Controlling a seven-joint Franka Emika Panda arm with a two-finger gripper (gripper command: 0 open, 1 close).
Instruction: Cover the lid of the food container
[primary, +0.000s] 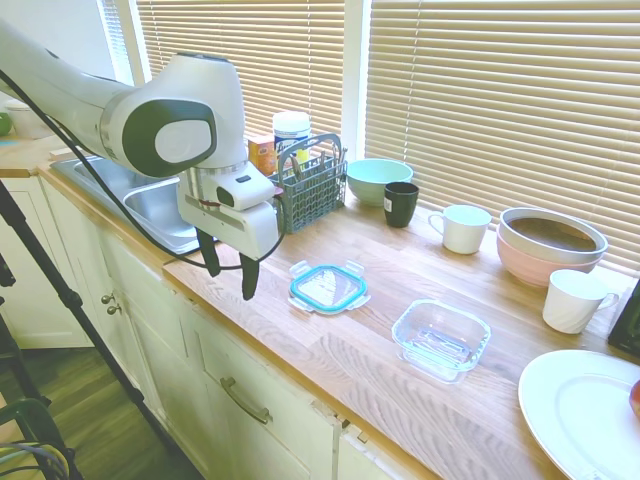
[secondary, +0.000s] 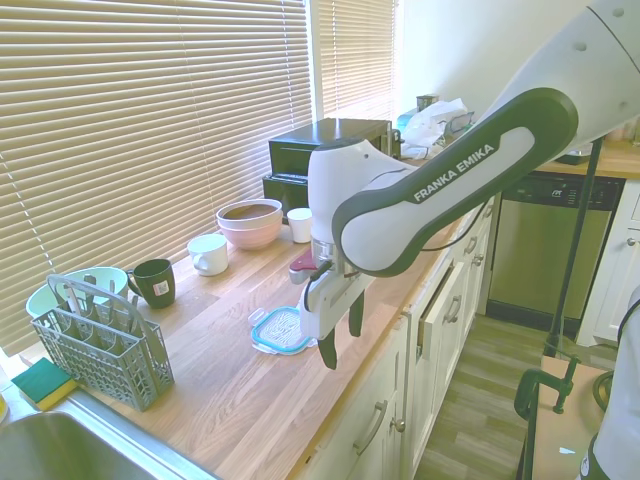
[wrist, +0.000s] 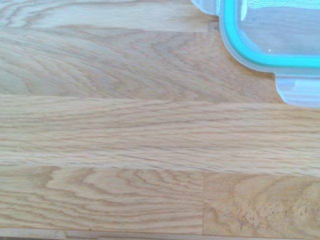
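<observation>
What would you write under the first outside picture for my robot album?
The robot's open hand hovers beside the lid, which lies flat on the counter, apart from the empty food container.

Home kitchen: sink, wood counter, dishwasher.

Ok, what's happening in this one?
A white Franka arm hangs over the wooden countertop with its fingers open and empty. The flat clear plastic lid with the teal-blue rim lies on the counter just beside the gripper, not yet grasped. The small square clear glass food container sits uncovered and empty further along the counter, apart from the lid.
</observation>
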